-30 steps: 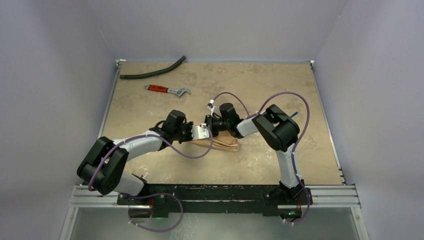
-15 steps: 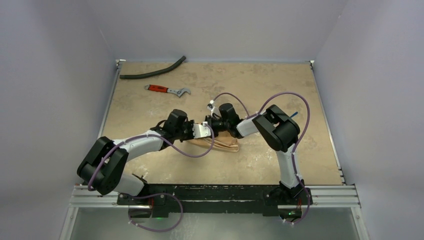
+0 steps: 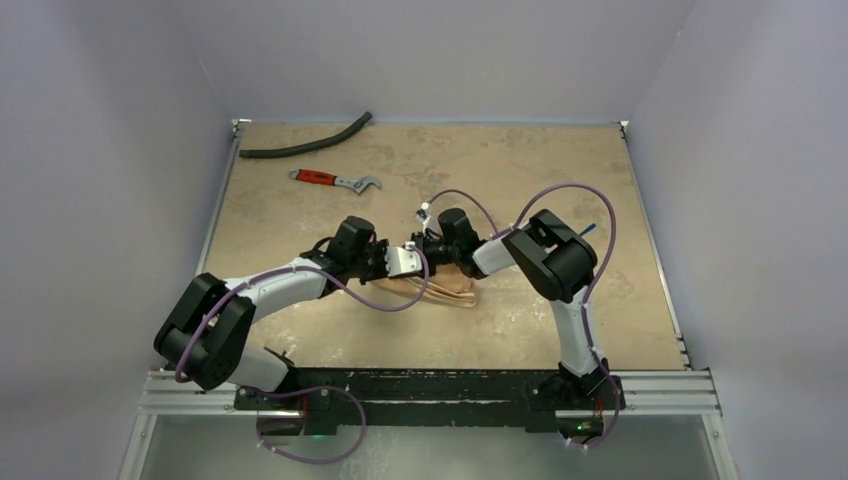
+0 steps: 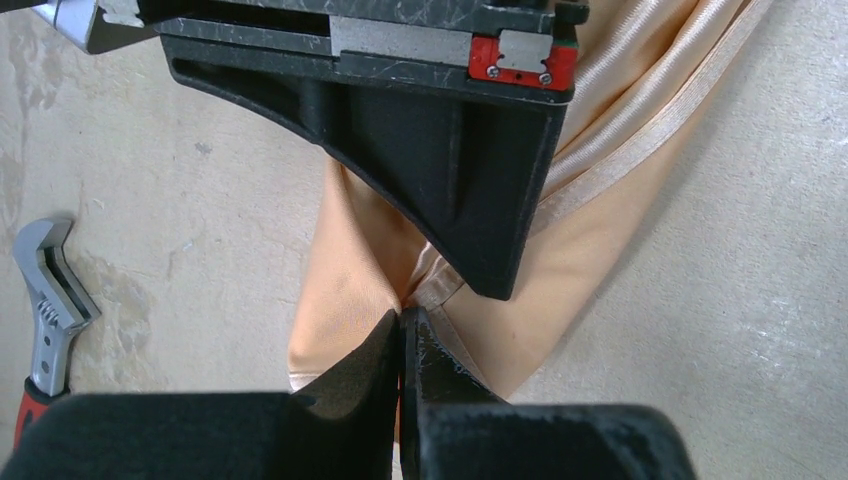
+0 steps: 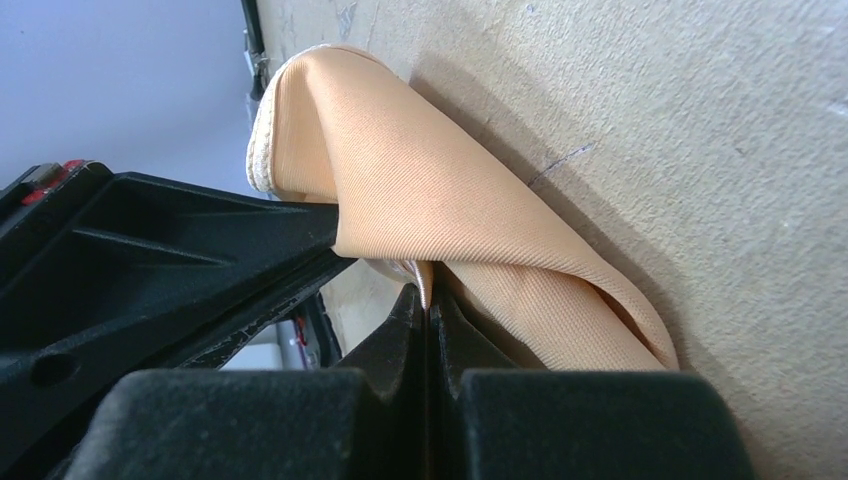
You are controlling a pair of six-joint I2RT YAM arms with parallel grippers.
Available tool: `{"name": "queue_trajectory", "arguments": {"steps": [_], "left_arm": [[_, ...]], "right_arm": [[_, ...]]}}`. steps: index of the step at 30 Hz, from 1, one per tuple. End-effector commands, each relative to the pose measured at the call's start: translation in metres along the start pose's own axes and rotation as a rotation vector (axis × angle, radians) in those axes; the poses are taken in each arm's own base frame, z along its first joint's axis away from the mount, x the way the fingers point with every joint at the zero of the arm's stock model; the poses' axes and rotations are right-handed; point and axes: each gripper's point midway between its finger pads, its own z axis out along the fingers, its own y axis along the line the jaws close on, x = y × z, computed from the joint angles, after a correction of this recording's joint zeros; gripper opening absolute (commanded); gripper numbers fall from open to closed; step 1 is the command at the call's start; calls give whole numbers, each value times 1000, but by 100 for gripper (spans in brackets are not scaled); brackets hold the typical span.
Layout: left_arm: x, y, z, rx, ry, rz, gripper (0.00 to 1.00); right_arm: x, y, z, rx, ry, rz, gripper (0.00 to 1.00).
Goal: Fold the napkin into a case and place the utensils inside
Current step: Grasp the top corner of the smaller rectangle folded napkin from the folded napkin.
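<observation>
The peach-orange napkin (image 3: 445, 291) lies bunched in loose folds on the table between the two arms, with no flat case shape to it. My left gripper (image 4: 402, 320) is shut on a fold of the napkin (image 4: 610, 190). My right gripper (image 5: 428, 297) faces it, shut on a thin hemmed edge of the napkin (image 5: 440, 190). In the top view the left gripper (image 3: 403, 262) and right gripper (image 3: 419, 250) meet almost tip to tip over the cloth's far-left end. A slim blue fork (image 3: 590, 229) peeks out behind the right arm's elbow. The spoon is hidden.
A red-handled wrench (image 3: 335, 180) and a curved black hose (image 3: 305, 148) lie at the far left of the table. The wrench (image 4: 45, 310) also shows at the left edge of the left wrist view. Walls close in the table on three sides.
Almost nothing: both grippers keep their pinch on the napkin, and the left wrist has crept slightly to the right and farther in.
</observation>
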Motion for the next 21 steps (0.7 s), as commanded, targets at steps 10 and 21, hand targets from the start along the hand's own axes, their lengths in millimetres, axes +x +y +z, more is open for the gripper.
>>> {"name": "queue_trajectory", "arguments": {"steps": [10, 21], "left_arm": [[-6, -13, 1, 39, -58, 79, 0], [13, -25, 4, 42, -14, 210, 0]], "right_arm": [[36, -52, 9, 135, 99, 168, 0], [0, -12, 7, 89, 16, 83, 0]]}}
